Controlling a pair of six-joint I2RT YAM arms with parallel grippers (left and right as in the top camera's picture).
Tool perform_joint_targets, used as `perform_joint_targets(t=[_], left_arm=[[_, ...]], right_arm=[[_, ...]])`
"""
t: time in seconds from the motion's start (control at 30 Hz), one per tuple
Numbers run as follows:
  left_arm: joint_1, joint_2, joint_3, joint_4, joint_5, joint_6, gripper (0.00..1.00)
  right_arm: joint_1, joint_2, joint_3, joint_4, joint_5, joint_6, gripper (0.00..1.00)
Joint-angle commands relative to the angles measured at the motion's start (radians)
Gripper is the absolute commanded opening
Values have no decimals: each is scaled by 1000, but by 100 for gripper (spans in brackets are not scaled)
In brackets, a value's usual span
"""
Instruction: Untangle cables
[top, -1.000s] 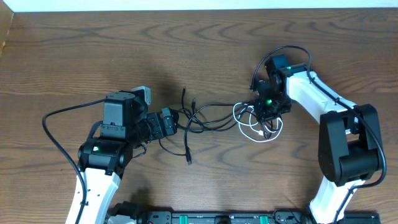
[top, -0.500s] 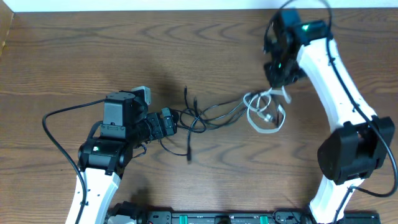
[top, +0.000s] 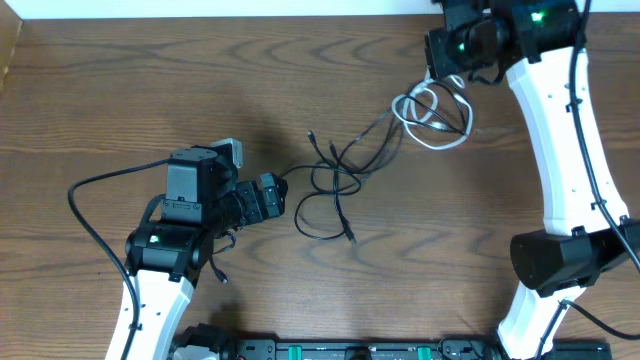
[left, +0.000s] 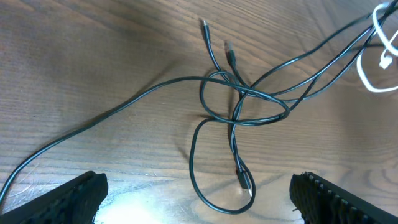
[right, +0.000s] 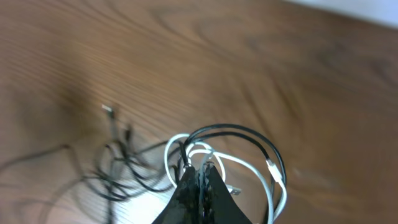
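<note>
Cables (top: 335, 185) lie in a loose tangle on the wooden table (top: 120, 90). The black loops sit just ahead of my left gripper (top: 275, 195), and several strands run from there up to my right gripper (top: 440, 80).

The right gripper is clamped shut on a thin white strand. A white cable (top: 432, 128) and some black loops spill out just below its fingers. The left gripper is spread wide and has hold of nothing.

My biggest worry is the whole tangle. Nothing pins it down on the left side, so any pull by the right arm could drag everything along rather than free a strand. Next is the knot (left: 239, 99) ahead of the left fingers, where several loops cross. Tension on the strands could cinch it tighter. The smallest risk is a plug end (left: 245, 180) catching in a loop, or the thin strand slipping from the closed fingers.

I cannot tell exactly where along the white strand the right fingers pinch, because that wrist view is blurred and the fingers cover the contact. Which strand passes over which in the knot is hard to make out. One black strand runs off the lower left of the left wrist view, so its end is cut off.
</note>
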Motion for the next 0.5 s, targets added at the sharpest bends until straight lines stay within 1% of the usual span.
perform_joint_targets(t=[0.0, 0.17, 0.37, 0.47], left_arm=[[4, 1, 21, -2, 8, 6, 98], [4, 1, 21, -2, 8, 6, 98], [4, 1, 21, -2, 8, 6, 98], [4, 1, 21, -2, 8, 6, 98]], right_arm=[[17, -8, 81, 29, -229, -34, 1], [46, -8, 142, 61, -294, -34, 1], [85, -8, 146, 76, -294, -35, 1], [109, -10, 146, 114, -325, -54, 1]])
